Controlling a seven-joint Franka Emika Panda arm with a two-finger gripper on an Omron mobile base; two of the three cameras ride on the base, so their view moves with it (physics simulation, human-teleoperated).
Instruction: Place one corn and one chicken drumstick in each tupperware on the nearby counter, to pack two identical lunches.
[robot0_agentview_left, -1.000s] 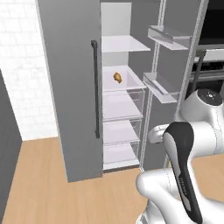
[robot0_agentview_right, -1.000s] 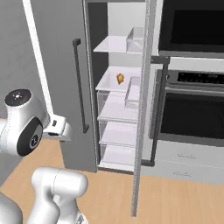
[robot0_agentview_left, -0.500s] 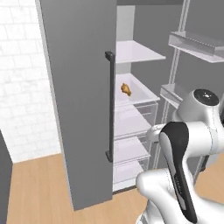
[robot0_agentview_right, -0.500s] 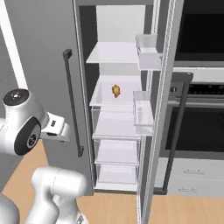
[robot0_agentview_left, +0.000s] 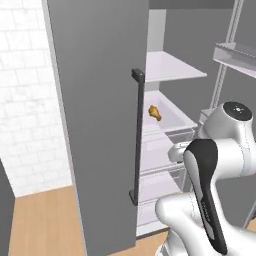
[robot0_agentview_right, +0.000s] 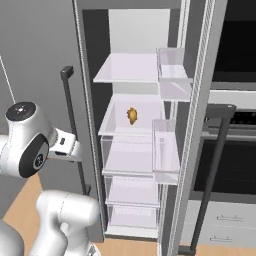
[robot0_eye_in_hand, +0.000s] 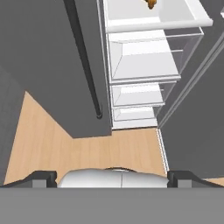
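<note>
Hand view gives you the end effector (robot0_eye_in_hand: 112, 178) at the bottom edge: its two dark fingertips (robot0_eye_in_hand: 41, 178) stand far apart with nothing between them, so it is released and holds nothing. It looks down along the open fridge, over the light wooden floor (robot0_eye_in_hand: 65, 148).

The chicken drumstick (robot0_eye_in_hand: 151, 4) sits at the very top of that view, on a white fridge shelf (robot0_eye_in_hand: 157, 19), well apart from the end effector and up ahead of it. Below the shelf you see clear drawers (robot0_eye_in_hand: 144, 61) stacked one under another. The dark grey fridge door (robot0_eye_in_hand: 43, 65) with its long black handle (robot0_eye_in_hand: 85, 65) lies to the left of the drawers in this view.

In the left base view, the drumstick (robot0_agentview_left: 155, 112) rests on the middle shelf (robot0_agentview_left: 172, 117) inside the fridge, just past the edge of the closed left door (robot0_agentview_left: 95, 125) and its vertical handle (robot0_agentview_left: 136, 135). The white arm (robot0_agentview_left: 215, 170) rises at the lower right, lower than the drumstick and nearer to you.

In the right base view, you see the same drumstick (robot0_agentview_right: 132, 115) alone on the shelf (robot0_agentview_right: 125, 125), beneath an upper shelf (robot0_agentview_right: 127, 67). The right fridge door (robot0_agentview_right: 197, 125) stands swung open, its clear door bins (robot0_agentview_right: 167, 150) just beside the shelves. A black oven (robot0_agentview_right: 232, 145) sits to the right of the fridge. The arm's white joint (robot0_agentview_right: 27, 140) is at the left, apart from the shelves.
</note>
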